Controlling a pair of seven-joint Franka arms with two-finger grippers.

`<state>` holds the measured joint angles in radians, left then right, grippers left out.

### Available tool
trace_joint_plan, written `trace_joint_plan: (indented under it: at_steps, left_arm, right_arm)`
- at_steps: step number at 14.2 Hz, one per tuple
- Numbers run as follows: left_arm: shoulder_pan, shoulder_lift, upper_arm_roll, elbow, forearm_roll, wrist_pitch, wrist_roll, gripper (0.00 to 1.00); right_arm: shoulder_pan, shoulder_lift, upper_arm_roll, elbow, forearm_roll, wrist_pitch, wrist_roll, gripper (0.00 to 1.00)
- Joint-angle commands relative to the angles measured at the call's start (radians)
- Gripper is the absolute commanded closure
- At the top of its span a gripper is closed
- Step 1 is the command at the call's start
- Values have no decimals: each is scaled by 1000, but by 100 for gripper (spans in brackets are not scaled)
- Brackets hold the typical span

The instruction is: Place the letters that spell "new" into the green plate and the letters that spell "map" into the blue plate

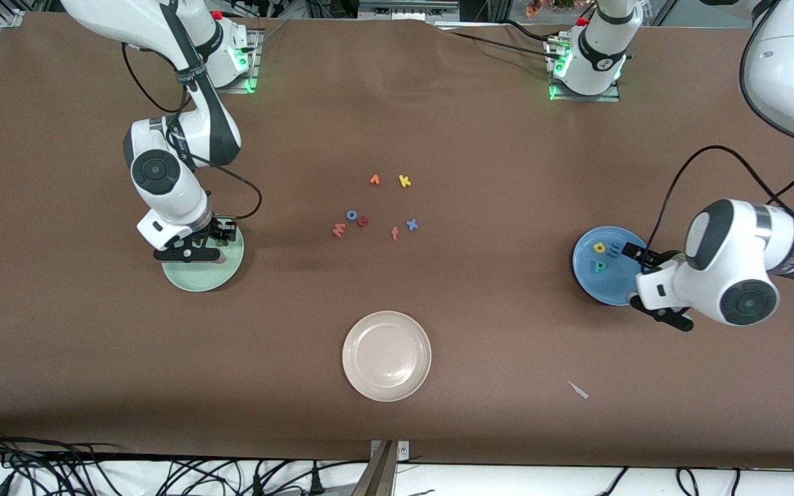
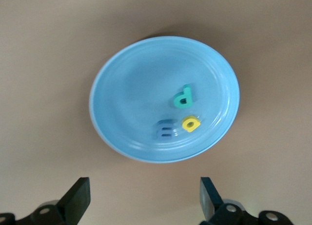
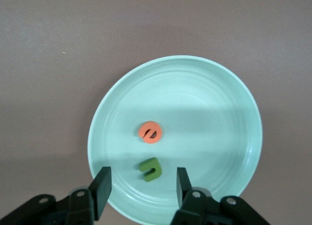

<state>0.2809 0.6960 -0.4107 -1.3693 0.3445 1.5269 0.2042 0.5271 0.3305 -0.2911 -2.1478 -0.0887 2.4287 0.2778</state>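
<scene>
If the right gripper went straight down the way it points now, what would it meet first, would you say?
Probably the green n, lying between the right gripper's open jaws in the green plate; depth is hard to judge.

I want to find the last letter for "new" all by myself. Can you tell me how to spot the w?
Start at the beige-white plate nearest the front camera, then look farther up the table to the little cluster of loose letters. The pinkish-red w sits at the edge of that cluster toward the right arm's end, just nearer the camera than the blue o. It is zigzag shaped, unlike the slim red f.

Green n [image 3: 150, 169], orange e [image 3: 150, 132] in green plate [image 3: 219, 137]; m [image 2: 165, 129], a [image 2: 190, 123], p [image 2: 184, 96] in blue plate [image 2: 126, 98].
</scene>
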Motion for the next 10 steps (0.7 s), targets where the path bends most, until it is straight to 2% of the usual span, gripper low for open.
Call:
trace_joint_plan:
  at_steps: [1, 3, 5, 6, 8, 10]
  left_arm:
    - [41, -24, -11, 0, 14, -16, -93, 0]
    - [46, -117, 25, -26, -31, -19, -100, 0]
    - [-15, -244, 134, -133, -79, 4, -108, 0]
    - [-40, -301, 214, -174, -122, 56, -104, 0]
    - [-113, -419, 353, -264, -261, 113, -109, 0]
    - [-130, -522, 368, -315, -291, 157, -108, 0]
  right_arm:
    - [7, -25, 24, -15, 32, 4, 61, 36]
    - [7, -25, 91, -14, 33, 4, 200, 35]
    - [7, -19, 171, -3, 33, 15, 369, 34]
    - [10, -13, 205, 8, 32, 15, 449, 34]
    - [14, 1, 253, 16, 32, 50, 568, 33]
    - [16, 22, 297, 16, 32, 91, 658, 30]
